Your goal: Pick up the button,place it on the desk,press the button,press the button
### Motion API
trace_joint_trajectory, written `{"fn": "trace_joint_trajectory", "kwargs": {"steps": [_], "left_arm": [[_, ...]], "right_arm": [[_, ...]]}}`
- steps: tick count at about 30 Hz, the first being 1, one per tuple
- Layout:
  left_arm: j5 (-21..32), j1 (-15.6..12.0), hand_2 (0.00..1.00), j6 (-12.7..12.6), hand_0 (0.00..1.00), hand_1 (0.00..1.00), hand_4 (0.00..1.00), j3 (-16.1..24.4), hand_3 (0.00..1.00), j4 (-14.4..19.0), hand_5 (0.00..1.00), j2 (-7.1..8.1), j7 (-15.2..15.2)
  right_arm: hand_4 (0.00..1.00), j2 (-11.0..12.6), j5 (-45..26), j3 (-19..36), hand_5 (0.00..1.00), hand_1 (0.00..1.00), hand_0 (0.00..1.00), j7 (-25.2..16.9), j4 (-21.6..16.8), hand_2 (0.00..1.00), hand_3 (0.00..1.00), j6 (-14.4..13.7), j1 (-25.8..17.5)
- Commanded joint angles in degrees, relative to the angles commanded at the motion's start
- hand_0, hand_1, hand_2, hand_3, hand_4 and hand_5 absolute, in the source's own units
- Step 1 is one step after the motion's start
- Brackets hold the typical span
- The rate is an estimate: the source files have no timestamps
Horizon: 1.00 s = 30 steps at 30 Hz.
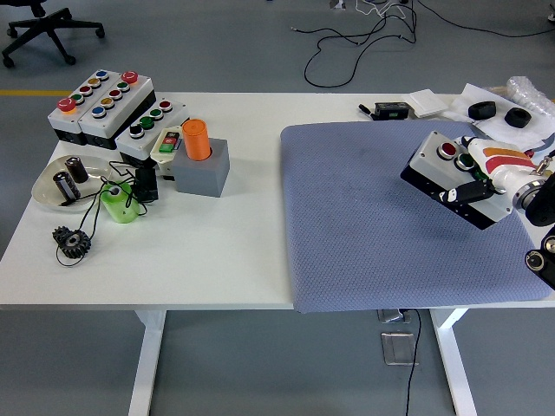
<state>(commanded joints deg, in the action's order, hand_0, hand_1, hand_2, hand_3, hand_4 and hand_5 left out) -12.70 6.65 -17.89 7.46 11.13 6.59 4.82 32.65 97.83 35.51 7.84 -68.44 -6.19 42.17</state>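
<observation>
A grey-topped button box [438,167] with a red and a green button is held tilted above the blue-grey mat [364,217] at the right. My right hand [486,178], white with red stripes, is shut on its right end, with a black thumb over the box's front edge. The left hand is out of view.
At the left stand several button boxes [104,108], a grey block with an orange cylinder [198,140], a green part [119,204], a clear dish [65,184] and a black gear [72,241]. Black parts and papers [499,113] lie at the far right.
</observation>
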Motion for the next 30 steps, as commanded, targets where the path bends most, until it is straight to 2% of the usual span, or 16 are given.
{"fn": "trace_joint_trajectory", "kwargs": {"steps": [4,7,11,20,21,27,28,30], "left_arm": [[0.05,0.04,0.507,-0.01,0.601,0.539,0.275,-0.07,0.475,0.01,0.997,-0.03,0.05],[0.1,0.08,0.507,0.02,0.601,0.539,0.275,-0.09,0.475,0.03,0.997,0.0,0.05],[-0.01,0.11,0.507,-0.03,0.601,0.539,0.275,0.04,0.474,0.02,0.995,-0.01,0.05],[0.25,-0.06,0.507,-0.13,0.6,0.539,0.277,-0.41,0.474,-0.01,0.993,-0.07,0.02],[0.33,-0.15,0.507,-0.13,0.601,0.539,0.276,-0.53,0.474,-0.01,0.993,-0.07,0.02],[0.17,-0.41,0.507,-0.11,0.601,0.539,0.276,-0.66,0.474,-0.06,0.993,0.01,0.09],[0.17,-0.36,0.506,-0.14,0.601,0.539,0.276,-0.58,0.473,-0.1,0.993,0.02,0.09],[0.26,-0.35,0.506,-0.18,0.601,0.539,0.276,-0.53,0.473,-0.11,0.993,0.0,0.1]], "right_arm": [[0.449,0.89,1.62,-4.7,0.002,0.07,0.253,-8.07,-3.3,0.183,0.318,4.94,2.6],[0.449,0.79,4.11,-8.75,0.002,0.07,0.253,-9.05,-4.09,0.183,0.318,8.05,4.81],[0.445,-0.47,7.68,-11.94,0.002,0.078,0.253,-8.58,-2.76,0.188,0.327,8.8,6.42],[0.445,-1.92,9.81,-12.08,0.002,0.083,0.255,-8.72,-0.1,0.193,0.333,8.49,6.23],[0.459,-1.88,10.14,-12.13,0.002,0.119,0.266,-8.66,0.09,0.255,0.432,8.39,6.07],[0.459,-1.58,12.52,-11.55,0.002,0.119,0.266,-7.86,0.01,0.255,0.432,8.06,5.25],[0.54,-1.51,12.97,-11.38,0.002,0.219,0.244,-7.91,-0.09,0.364,0.517,8.06,5.28],[0.54,-1.34,13.82,-11.14,0.002,0.219,0.244,-7.69,-0.42,0.364,0.517,8.64,5.38]]}}
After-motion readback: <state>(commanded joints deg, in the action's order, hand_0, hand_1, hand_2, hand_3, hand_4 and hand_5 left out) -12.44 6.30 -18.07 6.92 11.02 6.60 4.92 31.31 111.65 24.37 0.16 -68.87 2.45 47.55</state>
